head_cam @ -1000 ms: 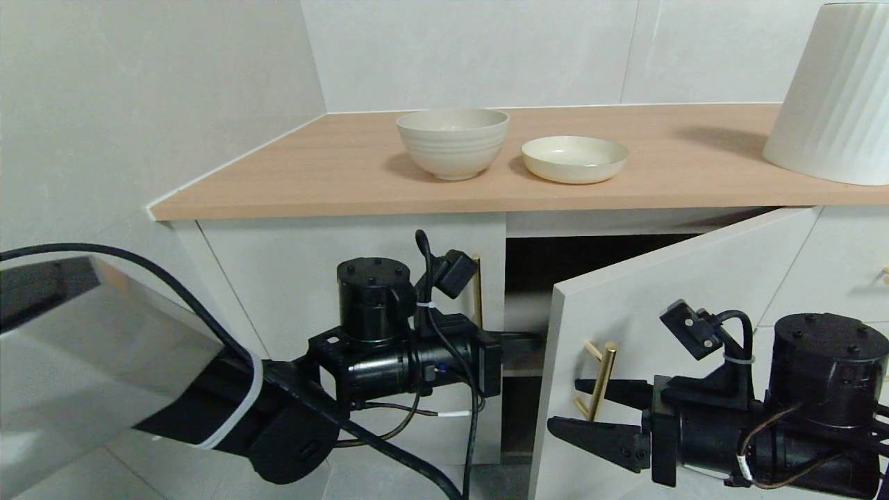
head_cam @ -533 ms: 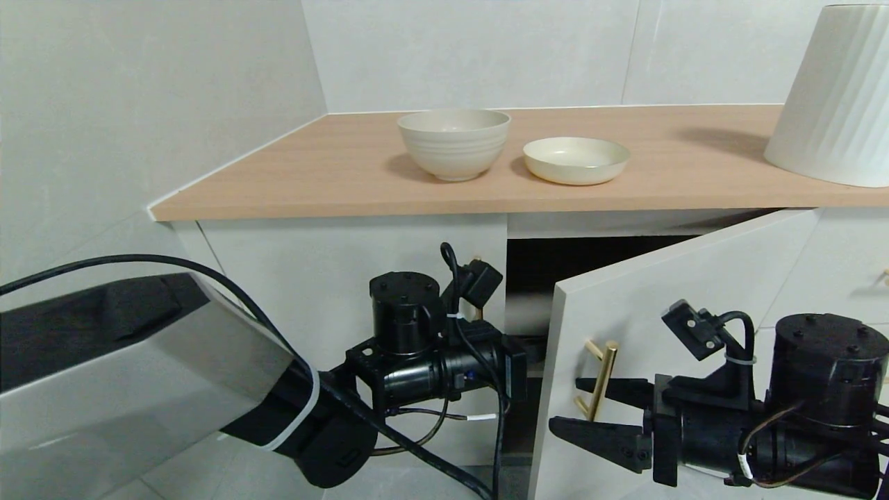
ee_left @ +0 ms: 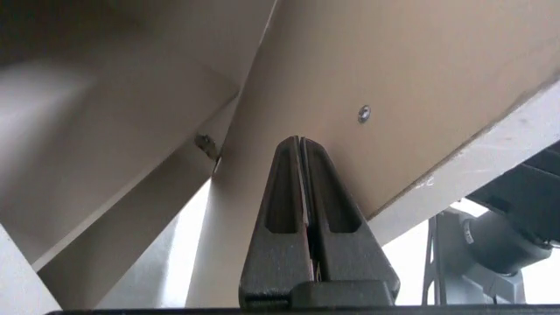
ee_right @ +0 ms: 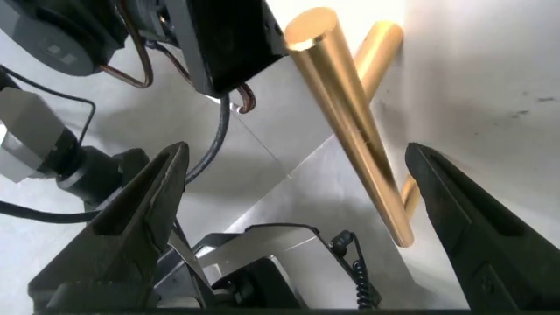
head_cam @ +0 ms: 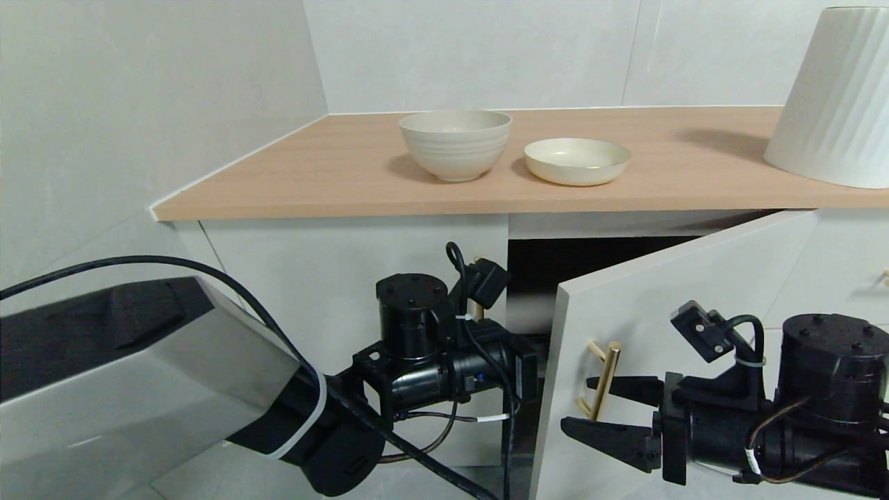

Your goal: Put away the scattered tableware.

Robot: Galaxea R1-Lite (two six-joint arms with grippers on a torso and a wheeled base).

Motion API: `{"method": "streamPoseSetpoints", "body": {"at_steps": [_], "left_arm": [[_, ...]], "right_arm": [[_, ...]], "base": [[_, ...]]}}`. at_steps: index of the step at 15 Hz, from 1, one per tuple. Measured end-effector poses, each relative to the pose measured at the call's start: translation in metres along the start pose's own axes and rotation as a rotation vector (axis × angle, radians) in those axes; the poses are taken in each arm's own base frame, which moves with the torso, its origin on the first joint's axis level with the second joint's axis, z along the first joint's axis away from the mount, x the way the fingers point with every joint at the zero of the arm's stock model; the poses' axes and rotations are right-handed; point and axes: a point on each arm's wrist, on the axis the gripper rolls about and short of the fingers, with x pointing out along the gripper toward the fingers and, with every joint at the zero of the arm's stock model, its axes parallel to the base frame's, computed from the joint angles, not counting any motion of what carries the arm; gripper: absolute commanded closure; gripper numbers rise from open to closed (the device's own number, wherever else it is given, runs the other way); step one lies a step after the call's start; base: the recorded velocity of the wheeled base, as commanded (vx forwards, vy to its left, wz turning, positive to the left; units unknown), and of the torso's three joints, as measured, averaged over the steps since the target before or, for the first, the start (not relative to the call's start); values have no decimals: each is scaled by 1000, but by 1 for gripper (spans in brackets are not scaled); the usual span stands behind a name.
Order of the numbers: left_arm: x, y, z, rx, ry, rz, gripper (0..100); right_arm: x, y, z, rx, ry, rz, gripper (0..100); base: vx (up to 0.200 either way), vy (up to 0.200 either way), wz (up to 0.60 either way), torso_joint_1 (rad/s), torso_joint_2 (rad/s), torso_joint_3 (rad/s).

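1 cabinet door (head_cam: pixel 660 312), ajar | left gripper (ee_left: pixel 300 140): jaws pressed together, push inner face steadily | right gripper (head_cam: pixel 576 401): jaws spread astride handle (head_cam: pixel 603 378).

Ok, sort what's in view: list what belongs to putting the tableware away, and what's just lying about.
For the job:
- bowl and dish, both on the counter
- cabinet door, ajar, with its handle
- right gripper, open at the handle
- left gripper, shut, at the door's inner side

Lying about:
- white ribbed shade, at the counter's right end
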Motion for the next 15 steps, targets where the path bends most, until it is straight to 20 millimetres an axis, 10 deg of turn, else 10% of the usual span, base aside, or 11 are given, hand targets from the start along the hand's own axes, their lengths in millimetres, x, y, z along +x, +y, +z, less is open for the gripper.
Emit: {"method": "streamPoseSetpoints", "body": {"at_steps": [7, 15], "left_arm": [[5, -1, -3, 2, 6, -30, 100], [15, 4, -6, 1, 8, -28, 100]], "right_arm": [[-37, -8, 8, -60, -90, -128, 0], [-86, 29, -31, -15, 28, -55, 0]], "base": [[0, 0, 0, 0, 0, 0], [0, 0, 0, 0, 0, 0]]}}
